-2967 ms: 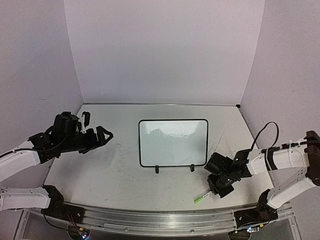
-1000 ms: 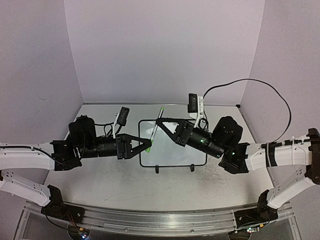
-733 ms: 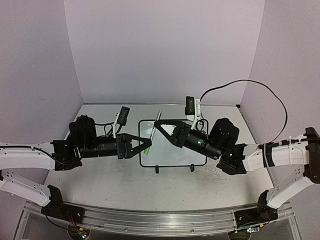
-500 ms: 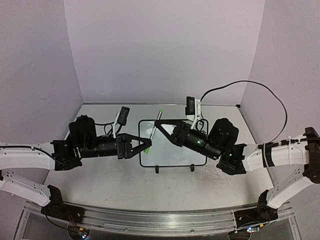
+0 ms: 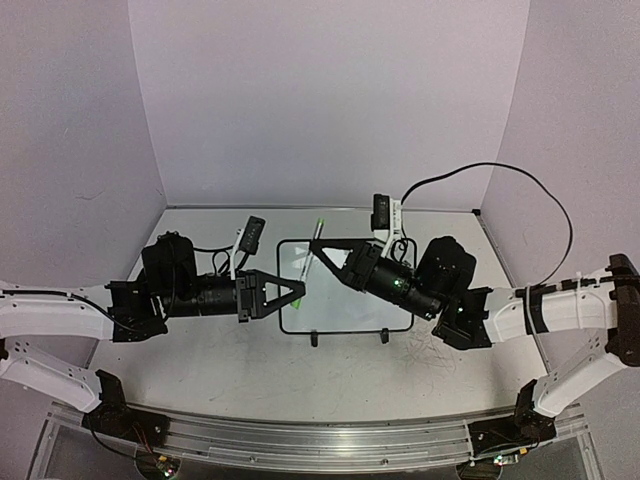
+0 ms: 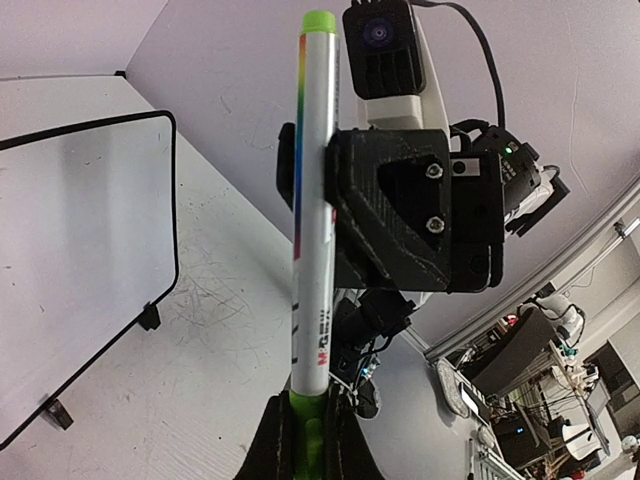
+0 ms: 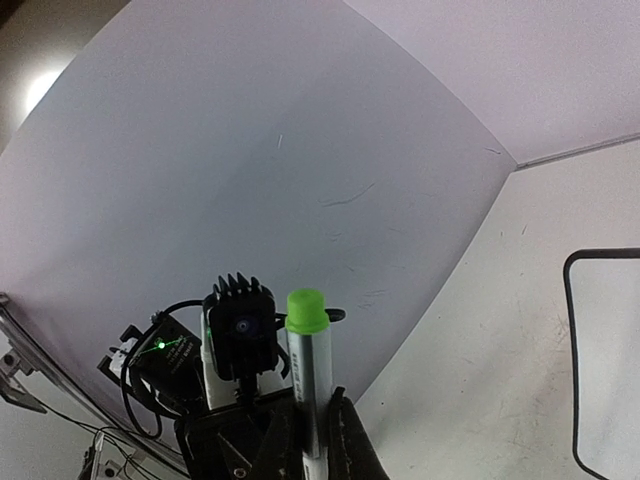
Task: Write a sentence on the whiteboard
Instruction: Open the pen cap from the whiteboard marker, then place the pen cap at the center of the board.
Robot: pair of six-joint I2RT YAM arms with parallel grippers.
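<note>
On the scuffed white worktop [image 5: 220,350], under lilac walls, the whiteboard [image 5: 350,300] lay at centre. Above its 11 o'clock corner hung a green-tipped marker [image 6: 312,200]. The right fingers [image 7: 345,445] were clamped on its barrel, and the left fingers [image 6: 280,445] pinched its lower green end.

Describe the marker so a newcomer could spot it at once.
Find the black-framed whiteboard at centre. Above its left part, the left gripper and right gripper both clamp one slim white stick: the marker. Its bright green ends set it apart from the black grippers.
</note>
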